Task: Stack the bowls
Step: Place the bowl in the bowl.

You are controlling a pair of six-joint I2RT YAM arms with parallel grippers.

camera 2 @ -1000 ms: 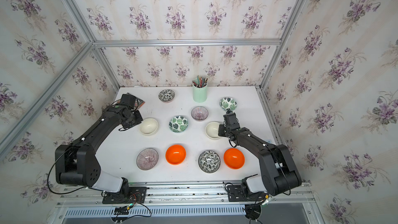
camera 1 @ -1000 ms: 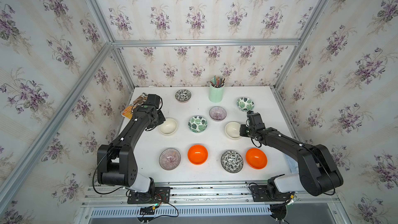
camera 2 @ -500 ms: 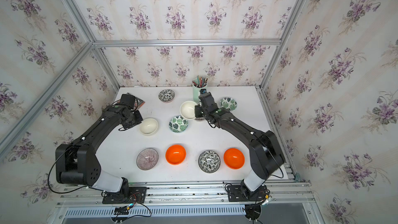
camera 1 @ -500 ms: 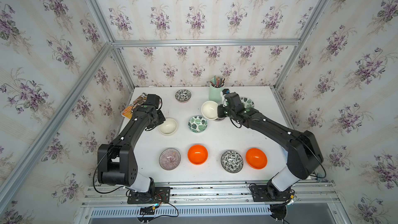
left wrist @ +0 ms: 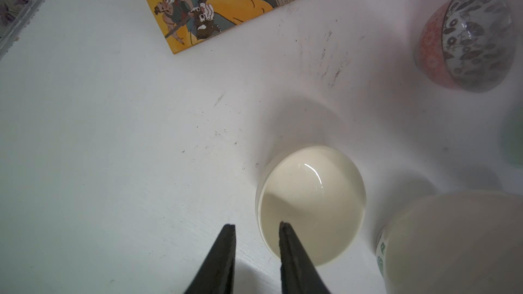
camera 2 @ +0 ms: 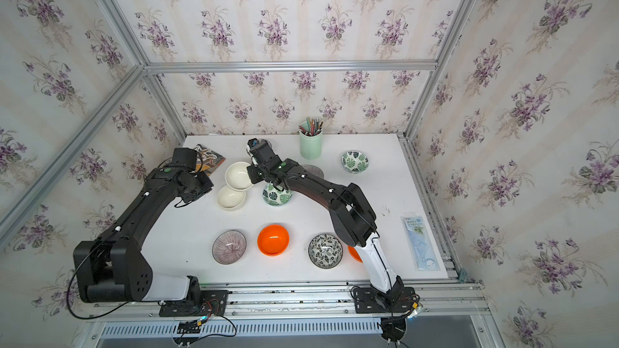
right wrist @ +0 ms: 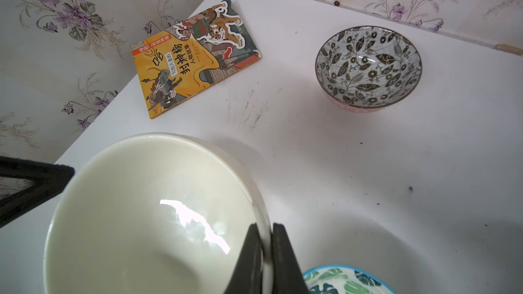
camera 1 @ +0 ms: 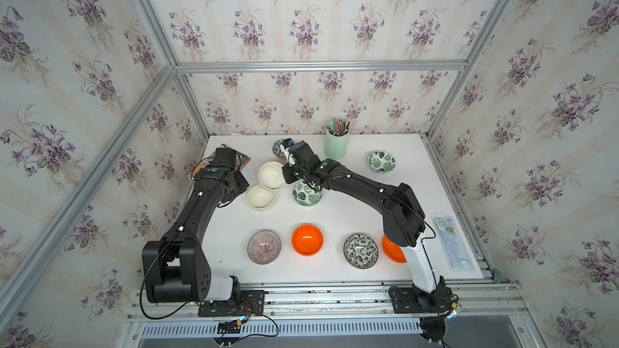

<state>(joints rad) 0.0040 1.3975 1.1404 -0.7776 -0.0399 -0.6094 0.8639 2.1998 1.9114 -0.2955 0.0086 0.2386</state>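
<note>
Carried over from the right side since the earlier frames, 1 cream bowl is held raised in the right claw, clamped on its rim; its twin rests on the surface, just leftward and nearer the bases, rims overlapping in both top views; the twin is nearer the left claw, whose jaws are parted well above the table, beside it. 10 bowls are counted: 2 cream, 2 leaf bowls, 2 floral bowls, 2 orange bowls, 2 striped bowls, 1 striped mostly hidden; none is nested.
</note>
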